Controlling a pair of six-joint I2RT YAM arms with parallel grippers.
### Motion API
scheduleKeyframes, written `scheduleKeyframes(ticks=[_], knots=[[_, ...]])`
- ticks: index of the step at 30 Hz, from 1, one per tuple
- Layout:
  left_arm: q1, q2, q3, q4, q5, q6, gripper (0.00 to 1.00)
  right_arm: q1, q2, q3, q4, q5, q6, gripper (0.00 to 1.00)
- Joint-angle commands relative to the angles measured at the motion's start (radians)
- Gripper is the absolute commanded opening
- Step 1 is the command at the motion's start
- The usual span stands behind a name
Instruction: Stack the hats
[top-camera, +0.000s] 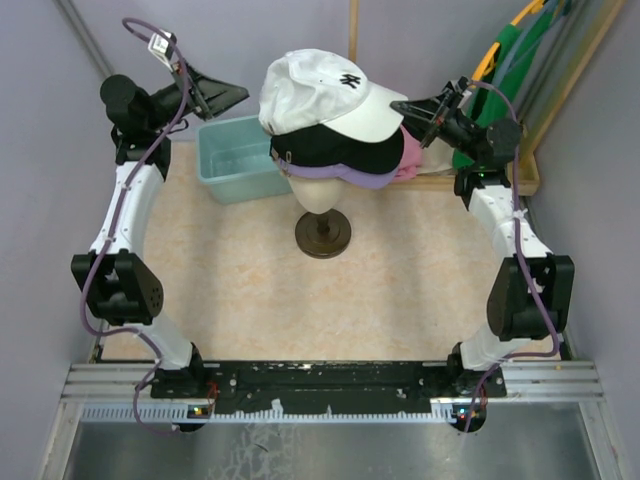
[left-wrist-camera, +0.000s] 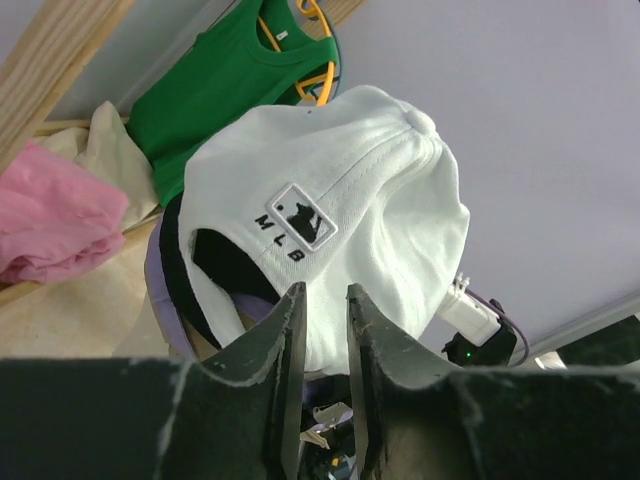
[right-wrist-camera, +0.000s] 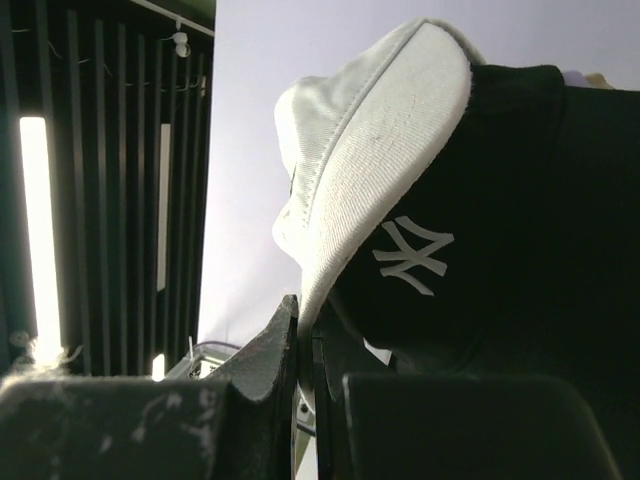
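Left gripper (left-wrist-camera: 324, 296) fills its wrist view's foreground, jaws slightly apart w/ nothing between. White cap (left-wrist-camera: 330, 170) sits just behind; its rear patch reads "MLB". Right gripper (right-wrist-camera: 306, 318) is pinched shut on that cap's brim edge. Rt wrist also shows black cap (right-wrist-camera: 520, 190) w/ white NY logo, which the top view hides. Top view only: white over black over purple cap (top-camera: 352, 179) on mannequin head (top-camera: 320, 196), head mostly covered.
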Motion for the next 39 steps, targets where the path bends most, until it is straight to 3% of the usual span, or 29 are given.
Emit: scheduleKeyframes(ticks=[1,4,8,16,25,31,39], knots=[[0.0,-0.04,-0.027,-0.07,0.032,0.049,0.32,-0.003,0.011,0.059,0.06,0.023,0.012,0.0],[0.0,-0.085,-0.111,-0.116,0.024,0.098,0.4,-0.002,0.012,0.041,0.074,0.015,0.013,0.0],[-0.002,-0.105,-0.202,-0.113,0.033,0.109,0.43,-0.002,0.003,-0.036,0.096,0.015,0.01,0.0],[-0.014,-0.072,-0.197,-0.145,0.035,0.148,0.44,-0.002,-0.022,-0.139,0.109,-0.016,-0.005,0.0],[-0.055,-0.007,-0.129,-0.13,0.034,0.14,0.46,-0.003,-0.121,-0.225,-0.045,-0.071,-0.129,0.0],[-0.073,0.008,-0.124,-0.116,0.037,0.129,0.47,-0.004,-0.132,-0.197,-0.332,-0.078,-0.341,0.0],[-0.081,0.021,-0.113,-0.099,0.037,0.112,0.48,-0.004,-0.1,-0.195,-0.328,-0.093,-0.356,0.0]])
